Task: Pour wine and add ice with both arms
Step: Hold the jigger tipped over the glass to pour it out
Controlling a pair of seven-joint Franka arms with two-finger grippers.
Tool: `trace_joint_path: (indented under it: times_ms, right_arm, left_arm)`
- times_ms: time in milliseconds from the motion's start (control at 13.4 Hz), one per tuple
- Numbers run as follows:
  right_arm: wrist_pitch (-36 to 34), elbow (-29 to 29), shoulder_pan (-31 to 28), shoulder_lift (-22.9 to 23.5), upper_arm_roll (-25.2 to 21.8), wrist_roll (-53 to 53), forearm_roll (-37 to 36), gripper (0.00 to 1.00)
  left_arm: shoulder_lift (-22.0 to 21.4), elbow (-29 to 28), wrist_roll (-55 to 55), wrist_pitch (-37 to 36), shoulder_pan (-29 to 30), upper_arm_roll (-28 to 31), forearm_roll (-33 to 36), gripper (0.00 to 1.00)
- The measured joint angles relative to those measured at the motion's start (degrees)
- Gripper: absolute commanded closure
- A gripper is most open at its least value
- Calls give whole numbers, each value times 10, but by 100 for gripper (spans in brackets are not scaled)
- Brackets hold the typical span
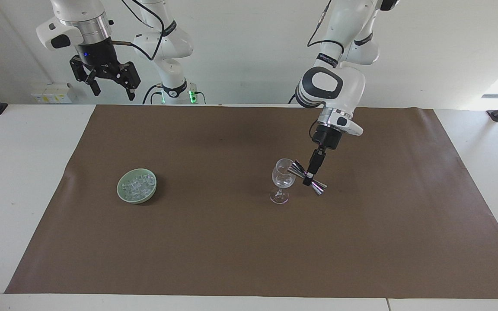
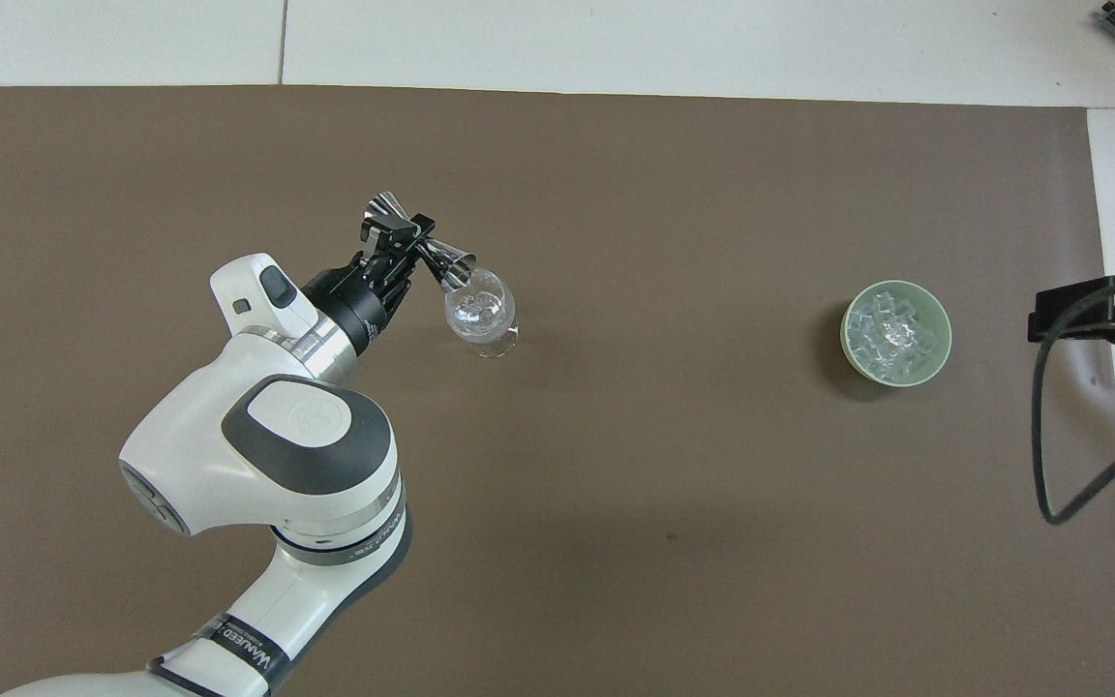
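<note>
Steel double-coned jigger (image 1: 308, 176) is gripped, tilted, by the left gripper (image 1: 307, 180) at the clear stemmed wine glass (image 1: 282, 179); the right gripper (image 1: 110, 90) is held open, waiting.

A white counter (image 1: 24, 181) carried a broad brown mat (image 1: 249, 242). A plain white wall (image 1: 249, 52) stood above it, with daylight glaring at one edge.

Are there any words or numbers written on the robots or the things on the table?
"WANJEED" or similar: black band on the left arm, overhead view; the letters are hard to make out.
Black band higher on the same arm, facing view: white lettering, too small to read.
Wine glass, jigger, ice bowl: no writing.
</note>
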Motion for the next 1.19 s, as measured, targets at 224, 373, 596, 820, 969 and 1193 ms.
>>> trace_joint_path:
  times_ms: [224, 373, 596, 820, 969, 1193]
  right_arm:
    - [0, 0, 0, 0, 0, 0, 0, 0]
    - [0, 0, 0, 0, 0, 0, 0, 0]
    - [0, 0, 0, 0, 0, 0, 0, 0]
    - [0, 0, 0, 0, 0, 0, 0, 0]
    - [0, 0, 0, 0, 0, 0, 0, 0]
    - [0, 0, 0, 0, 0, 0, 0, 0]
  left_arm:
    - [0, 0, 17, -1, -1, -2, 1, 100]
    - [0, 0, 30, -6, -1, -2, 2, 100]
    - [0, 1, 51, -10, -1, -2, 4, 100]
    - [0, 1, 62, -21, -1, -2, 7, 100]
    - [0, 2, 70, -31, 0, 0, 8, 100]
    - [-2, 4, 72, -59, 4, 6, 21, 100]
